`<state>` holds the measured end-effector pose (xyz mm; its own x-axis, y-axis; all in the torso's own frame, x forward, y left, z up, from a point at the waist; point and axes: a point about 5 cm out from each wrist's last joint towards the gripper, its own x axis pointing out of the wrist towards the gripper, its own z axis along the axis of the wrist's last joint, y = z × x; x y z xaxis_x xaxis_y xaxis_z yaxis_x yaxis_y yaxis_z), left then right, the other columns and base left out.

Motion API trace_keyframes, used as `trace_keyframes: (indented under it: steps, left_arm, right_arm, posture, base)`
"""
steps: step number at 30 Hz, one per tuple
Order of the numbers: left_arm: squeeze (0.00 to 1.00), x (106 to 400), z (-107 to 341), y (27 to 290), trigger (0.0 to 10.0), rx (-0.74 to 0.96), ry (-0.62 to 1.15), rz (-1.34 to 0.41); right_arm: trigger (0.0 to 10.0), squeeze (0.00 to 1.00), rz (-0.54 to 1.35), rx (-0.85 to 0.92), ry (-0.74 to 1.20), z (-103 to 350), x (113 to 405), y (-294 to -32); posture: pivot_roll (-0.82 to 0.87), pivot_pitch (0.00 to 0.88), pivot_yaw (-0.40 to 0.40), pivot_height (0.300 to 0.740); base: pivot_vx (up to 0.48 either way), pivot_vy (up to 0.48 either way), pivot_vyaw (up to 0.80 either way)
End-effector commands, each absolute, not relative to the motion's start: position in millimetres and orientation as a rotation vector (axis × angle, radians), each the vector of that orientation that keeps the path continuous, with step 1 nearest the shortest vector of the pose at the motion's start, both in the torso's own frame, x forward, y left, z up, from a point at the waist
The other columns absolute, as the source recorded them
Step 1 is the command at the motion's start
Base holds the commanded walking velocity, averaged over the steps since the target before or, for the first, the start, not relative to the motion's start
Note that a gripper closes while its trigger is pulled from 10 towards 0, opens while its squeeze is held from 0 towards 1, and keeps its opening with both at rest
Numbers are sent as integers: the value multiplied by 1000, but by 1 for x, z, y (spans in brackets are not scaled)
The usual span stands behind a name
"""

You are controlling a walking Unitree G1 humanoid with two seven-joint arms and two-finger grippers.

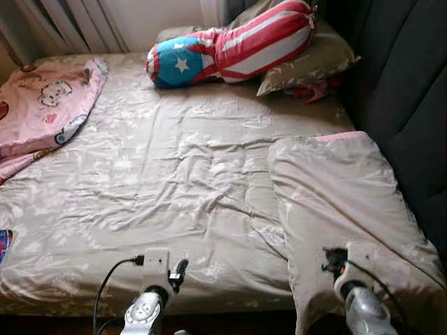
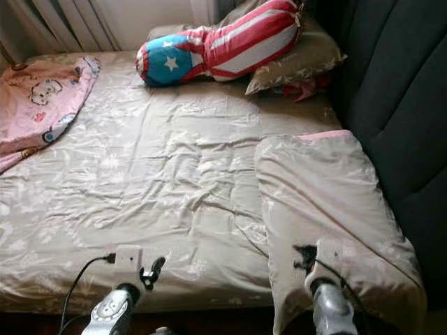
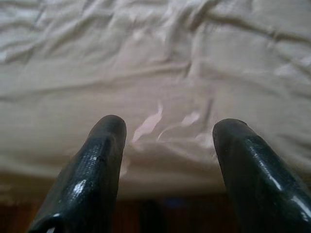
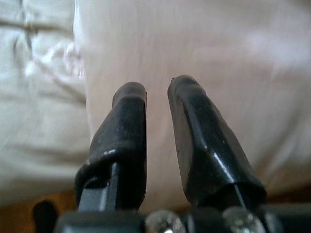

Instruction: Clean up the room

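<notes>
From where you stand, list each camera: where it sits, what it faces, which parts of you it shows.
Left eye, head: down at the bed; both arms, left tool low.
Right eye, head: same bed, folded blanket, right tool on it.
Left wrist: along spread fingers at the bed's edge.
Right wrist: along partly open fingers over the blanket.
Shared: both eyes show the striped pillow.

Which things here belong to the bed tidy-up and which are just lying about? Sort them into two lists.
Job in hand:
folded blanket, under the right end effector
left end effector, open at the near bed edge
rumpled bedsheet

Lying about:
striped star cushion
pillow
pink quilt
dark headboard
</notes>
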<state>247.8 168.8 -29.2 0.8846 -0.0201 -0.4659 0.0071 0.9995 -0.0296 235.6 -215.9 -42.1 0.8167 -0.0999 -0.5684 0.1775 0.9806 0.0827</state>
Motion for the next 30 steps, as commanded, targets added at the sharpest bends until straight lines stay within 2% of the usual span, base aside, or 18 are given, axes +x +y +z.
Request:
trace_keyframes:
  steps: [1, 2, 9, 14, 30]
  left_arm:
    - [0, 239, -38, 174, 10000, -31, 532, 12]
    - [0, 235, -42, 174, 10000, -33, 561, 17]
    - [0, 215, -62, 175, 10000, -25, 712, 39]
    - [0, 199, -74, 178, 10000, -26, 803, 65]
    - [0, 184, -82, 182, 10000, -14, 862, 109]
  right_arm:
    - [10000, 0, -127, 142, 680, -55, 220, -209]
    - [10000, 0, -109, 146, 706, -59, 215, -207]
    - [10000, 0, -86, 90, 852, -76, 191, -203]
    - [10000, 0, -68, 55, 858, -79, 187, -195]
    - [10000, 0, 6, -29, 914, -86, 176, -189]
  posture:
    - [-148, 66, 29, 740]
    - [-150, 33, 24, 740]
    - [-138, 3, 18, 740]
    - [-139, 0, 24, 740]
    - [-126, 3, 13, 740]
  base:
    - [0, 0, 0]
    - [0, 0, 0]
    - [0, 0, 0]
    - [0, 0, 0]
    - [0, 0, 0]
